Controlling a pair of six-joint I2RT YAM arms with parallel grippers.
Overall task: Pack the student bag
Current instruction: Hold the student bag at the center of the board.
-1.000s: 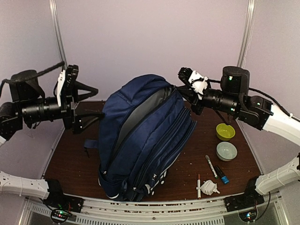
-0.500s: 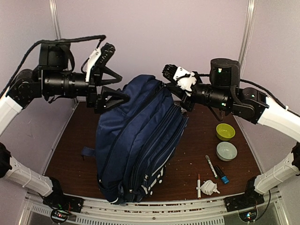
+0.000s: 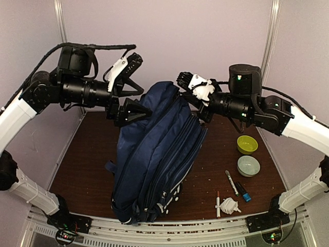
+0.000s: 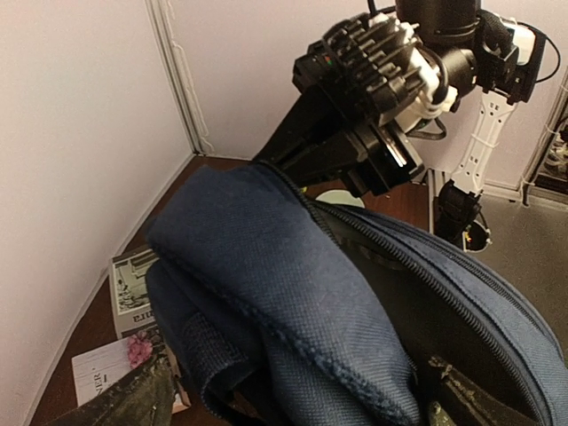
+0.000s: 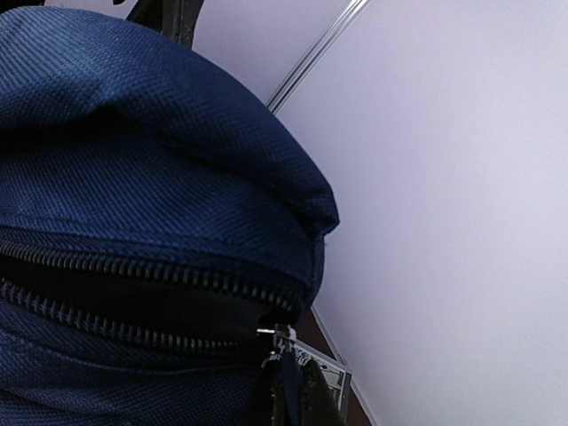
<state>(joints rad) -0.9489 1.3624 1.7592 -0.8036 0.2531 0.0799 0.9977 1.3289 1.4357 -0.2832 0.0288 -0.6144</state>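
Packing judged barely begun. The student bag (image 3: 154,154) is stood upright on the counter (image 3: 82,154), its top pinched at the zip by the closed right claw (image 3: 194,98); the left claw (image 3: 145,101), spread wide, is placed astride the top, nothing gripped. Below the right claw, a green bowl (image 3: 247,144), a grey bowl (image 3: 248,165) and markers (image 3: 231,181) are seen unpacked.

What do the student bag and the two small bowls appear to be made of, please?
The student bag: woven navy fabric, matte, likely nylon or polyester; the coarse weave shows. The green bowl and pale bowl: smooth, probably plastic or ceramic; unclear.
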